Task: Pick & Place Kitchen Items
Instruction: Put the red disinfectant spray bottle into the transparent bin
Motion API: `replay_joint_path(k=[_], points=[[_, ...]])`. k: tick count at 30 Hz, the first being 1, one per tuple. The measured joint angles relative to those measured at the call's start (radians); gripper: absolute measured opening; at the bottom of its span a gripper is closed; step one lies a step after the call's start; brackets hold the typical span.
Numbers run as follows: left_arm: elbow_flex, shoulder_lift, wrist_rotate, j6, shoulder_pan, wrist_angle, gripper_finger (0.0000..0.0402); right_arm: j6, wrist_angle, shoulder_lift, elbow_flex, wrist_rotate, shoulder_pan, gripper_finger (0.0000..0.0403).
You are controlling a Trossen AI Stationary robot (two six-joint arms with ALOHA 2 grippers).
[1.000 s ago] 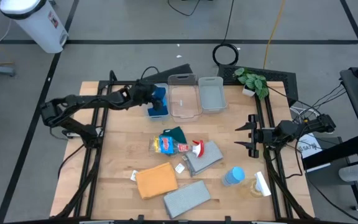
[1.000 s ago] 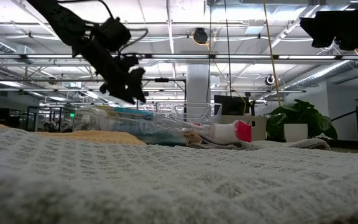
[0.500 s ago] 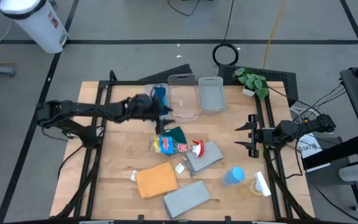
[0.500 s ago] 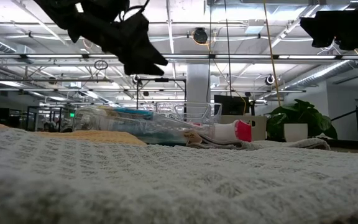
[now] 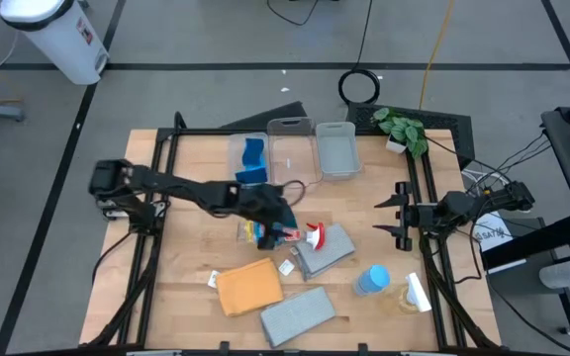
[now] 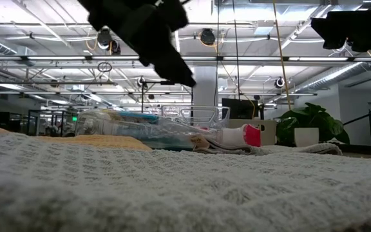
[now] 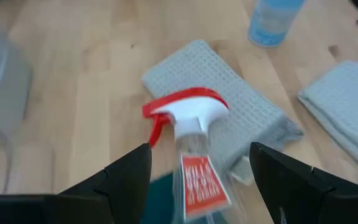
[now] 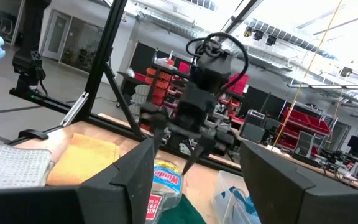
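Spray bottle (image 7: pixel 194 162): clear, red trigger top, lying flat; left gripper (image 7: pixel 197 180) open, empty.

The wooden counter (image 5: pixel 186 257) carries a scatter of items. Along the far edge sit three bins: a clear one (image 5: pixel 241 148) holding a blue sponge (image 5: pixel 253 161), an empty clear one (image 5: pixel 293 153), and an empty grey one. A green plant (image 5: pixel 402 129) stands at the far right corner. Near the middle, a spray bottle with a red top (image 5: pixel 310 235) lies on its side, partly on a dark-green cloth (image 5: pixel 281 213) and touching a grey cloth (image 5: pixel 331 249). Toward the near edge lie an orange cloth (image 5: pixel 247 287) and another grey cloth (image 5: pixel 298 313), just beside each other. Near the near right corner stand a blue-topped bottle (image 5: pixel 371 280) and a white-topped one (image 5: pixel 417 291).
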Motion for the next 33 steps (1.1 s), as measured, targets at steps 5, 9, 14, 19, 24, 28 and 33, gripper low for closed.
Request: replay_joint_path(k=[5,9,14,19,24,28,33], points=[[0.110,0.136,0.043,0.053,-0.002,-0.007,0.0273,0.000,0.002,0.000,0.000,0.000,0.000,0.0208],[0.164,0.210,0.064,0.060,-0.001,-0.046,0.0273,0.000,0.001,0.000,0.000,0.000,0.000,0.0208],[0.177,0.245,0.070,0.076,0.007,-0.069,0.0273,0.000,0.000,0.000,0.000,0.000,0.000,0.0208],[0.178,0.244,0.070,0.057,0.018,-0.069,0.0273,0.000,0.001,0.000,0.000,0.000,0.000,0.0208],[0.178,0.262,0.071,0.032,0.018,-0.050,0.0273,0.000,0.000,0.000,0.000,0.000,0.000,0.0208],[0.178,0.303,0.072,0.043,0.015,-0.033,0.0273,0.000,0.000,0.000,0.000,0.000,0.000,0.0208],[0.178,0.330,0.071,0.053,0.020,-0.031,0.0273,0.000,0.001,0.000,0.000,0.000,0.000,0.0208]])
